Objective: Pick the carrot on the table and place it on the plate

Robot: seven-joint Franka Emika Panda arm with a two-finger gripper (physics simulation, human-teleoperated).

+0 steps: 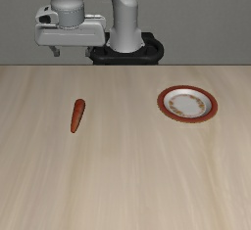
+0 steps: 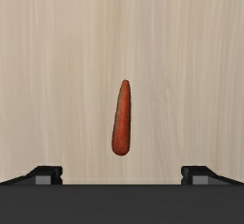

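While the carrot [image 1: 77, 115] lies flat on the desk [image 1: 127, 175], well apart from the plate [image 1: 187, 104], the fingers [image 2: 43, 174] hang spread wide above it, probably lined up to straddle its narrow body for the pick.

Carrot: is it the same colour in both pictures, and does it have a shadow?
Exterior view: the carrot looks dull brownish-orange, with no clear shadow on the table. Wrist view: the carrot looks dull reddish-brown all along. Neither view shows glare.
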